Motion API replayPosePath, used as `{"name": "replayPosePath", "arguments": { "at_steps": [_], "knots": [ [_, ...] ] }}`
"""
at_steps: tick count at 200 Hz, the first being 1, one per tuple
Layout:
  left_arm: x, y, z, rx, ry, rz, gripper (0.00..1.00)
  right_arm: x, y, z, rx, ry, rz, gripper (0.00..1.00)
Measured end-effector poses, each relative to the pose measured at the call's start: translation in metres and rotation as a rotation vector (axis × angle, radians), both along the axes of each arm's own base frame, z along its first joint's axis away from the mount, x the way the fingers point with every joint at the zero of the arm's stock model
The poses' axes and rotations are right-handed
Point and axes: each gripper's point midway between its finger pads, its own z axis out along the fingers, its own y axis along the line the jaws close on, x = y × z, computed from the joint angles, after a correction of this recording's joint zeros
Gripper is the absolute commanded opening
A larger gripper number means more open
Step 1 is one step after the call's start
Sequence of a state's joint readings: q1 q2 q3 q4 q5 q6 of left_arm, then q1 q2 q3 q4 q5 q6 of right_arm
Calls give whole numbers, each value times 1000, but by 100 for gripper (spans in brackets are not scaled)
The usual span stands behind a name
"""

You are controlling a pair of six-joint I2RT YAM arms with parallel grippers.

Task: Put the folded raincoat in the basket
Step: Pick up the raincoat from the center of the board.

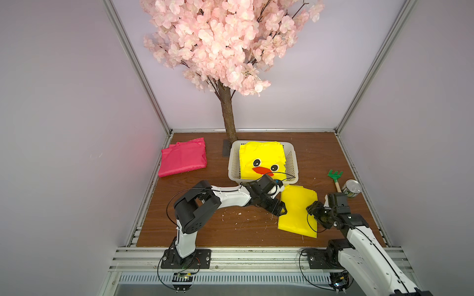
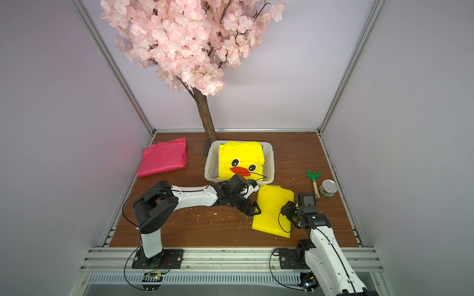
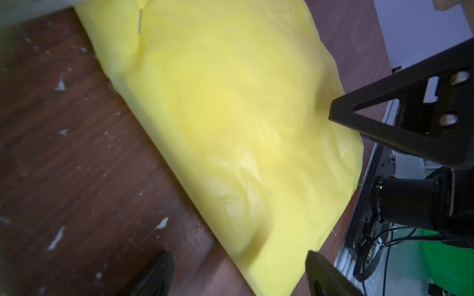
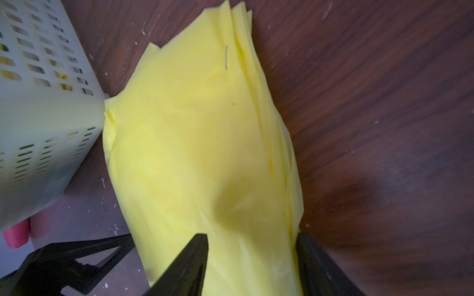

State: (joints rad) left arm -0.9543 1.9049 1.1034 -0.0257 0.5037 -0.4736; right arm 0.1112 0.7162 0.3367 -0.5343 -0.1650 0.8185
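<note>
2 grippers (image 1: 280, 208) (image 1: 314, 208) open, straddling yellow raincoat (image 1: 297, 212) edges; wrist views blurred.

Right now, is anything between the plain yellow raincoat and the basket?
Nothing stands on the table between the plain yellow folded raincoat and the white basket; its far corner lies by the basket's near wall. Inside, a duck-face yellow raincoat already fills the floor.
</note>
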Motion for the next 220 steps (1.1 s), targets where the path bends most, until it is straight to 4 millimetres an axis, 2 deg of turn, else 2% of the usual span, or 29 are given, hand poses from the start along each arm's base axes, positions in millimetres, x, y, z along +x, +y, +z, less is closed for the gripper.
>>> {"name": "replayPosePath", "arguments": {
  "at_steps": [22, 52, 66, 86, 125, 135, 148, 158, 186, 220],
  "knots": [
    [-1, -8, -2, -8, 7, -20, 70, 0, 0, 2, 2, -9, 1, 61],
    [-4, -10, -6, -7, 26, -37, 49, 1, 0, 3, 3, -13, 1, 58],
    [-6, -10, -9, -2, 33, -47, 45, 0, 0, 2, 3, -12, 1, 56],
    [-8, -10, -11, -1, 43, -53, 33, 0, 0, 2, 0, -10, 4, 47],
    [-14, -8, -11, 2, 77, -62, 1, -1, 0, 5, -2, -25, 9, 22],
    [-15, -9, -10, -1, 81, -73, 0, -1, 0, 6, 1, -29, 5, 17],
    [-17, -10, -7, -6, 89, -80, 0, -2, 0, 7, 3, -31, 2, 6],
    [-17, -11, -5, -10, 94, -85, 0, -2, 0, 8, 3, -32, 3, 2],
    [-18, -19, 9, -32, 114, -106, 0, 0, 0, 21, 10, -49, -9, 0],
    [-19, -37, 46, -110, 142, -150, 0, 13, 0, 64, 27, -143, -26, 0]
  ]
}}
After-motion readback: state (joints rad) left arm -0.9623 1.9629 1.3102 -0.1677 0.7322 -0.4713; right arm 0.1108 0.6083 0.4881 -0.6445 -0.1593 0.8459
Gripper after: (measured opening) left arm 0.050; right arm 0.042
